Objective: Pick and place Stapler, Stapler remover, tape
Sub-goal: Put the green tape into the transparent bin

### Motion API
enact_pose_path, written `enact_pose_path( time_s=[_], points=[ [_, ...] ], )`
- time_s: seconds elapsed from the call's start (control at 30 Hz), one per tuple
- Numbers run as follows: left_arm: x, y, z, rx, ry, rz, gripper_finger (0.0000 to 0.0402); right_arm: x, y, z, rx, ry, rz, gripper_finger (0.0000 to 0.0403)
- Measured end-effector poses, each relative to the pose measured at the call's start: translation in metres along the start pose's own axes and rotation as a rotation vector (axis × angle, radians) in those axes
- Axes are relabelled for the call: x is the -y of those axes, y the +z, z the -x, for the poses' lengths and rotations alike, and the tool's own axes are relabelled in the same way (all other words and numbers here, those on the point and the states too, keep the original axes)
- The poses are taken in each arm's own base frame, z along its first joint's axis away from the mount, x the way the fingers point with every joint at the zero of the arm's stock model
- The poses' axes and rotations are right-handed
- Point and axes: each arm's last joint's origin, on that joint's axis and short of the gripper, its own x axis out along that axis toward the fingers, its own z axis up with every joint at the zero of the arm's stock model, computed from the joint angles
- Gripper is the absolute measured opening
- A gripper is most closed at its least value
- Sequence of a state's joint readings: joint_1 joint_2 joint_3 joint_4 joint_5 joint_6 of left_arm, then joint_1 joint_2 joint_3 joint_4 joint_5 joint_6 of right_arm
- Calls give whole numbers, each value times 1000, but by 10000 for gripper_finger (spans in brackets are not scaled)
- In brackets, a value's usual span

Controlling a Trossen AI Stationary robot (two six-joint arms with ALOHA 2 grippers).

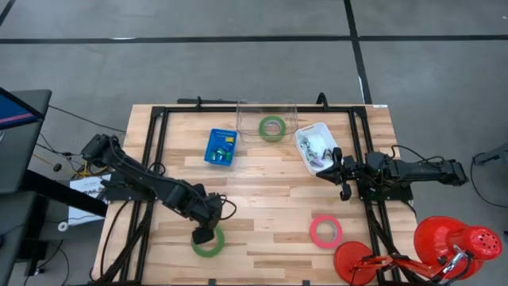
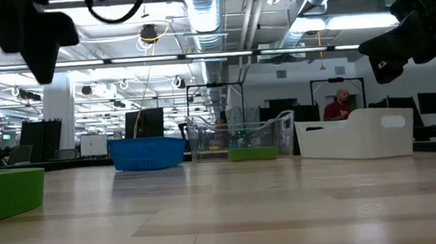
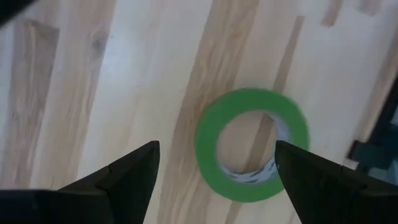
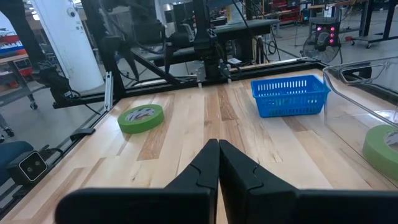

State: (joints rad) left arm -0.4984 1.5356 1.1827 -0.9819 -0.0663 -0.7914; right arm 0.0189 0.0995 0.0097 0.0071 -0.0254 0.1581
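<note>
A green tape roll (image 1: pixel 209 242) lies flat near the table's near edge, left of centre. My left gripper (image 3: pixel 216 148) hovers over it, open and pointing down. In the left wrist view the roll (image 3: pixel 252 144) sits between and below the two fingers, apart from them. A second green roll (image 1: pixel 272 127) lies inside a clear container (image 1: pixel 266 106) at the far edge. A pinkish-red roll (image 1: pixel 325 231) lies flat, near right. My right gripper (image 1: pixel 322 171) is shut and empty, held above the table beside the white bin (image 1: pixel 300 132).
A blue basket (image 1: pixel 221 148) with small items stands left of the clear container. The white bin holds small pale items. A red lamp-like object (image 1: pixel 444 242) sits at the near right corner. Bare wood lies between the rolls in the table's middle.
</note>
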Motion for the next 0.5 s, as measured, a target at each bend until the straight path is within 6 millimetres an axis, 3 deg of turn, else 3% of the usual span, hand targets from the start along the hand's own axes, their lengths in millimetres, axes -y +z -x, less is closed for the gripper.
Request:
enact_pose_path(
  time_s=[0.27, 0.5],
  points=[
    [-3, -12, -16, -41, 26, -21, 307, 0, 0, 0, 0, 0, 0, 0],
    [9, -26, -21, -24, -13, -44, 307, 0, 0, 0, 0, 0, 0, 0]
  ],
)
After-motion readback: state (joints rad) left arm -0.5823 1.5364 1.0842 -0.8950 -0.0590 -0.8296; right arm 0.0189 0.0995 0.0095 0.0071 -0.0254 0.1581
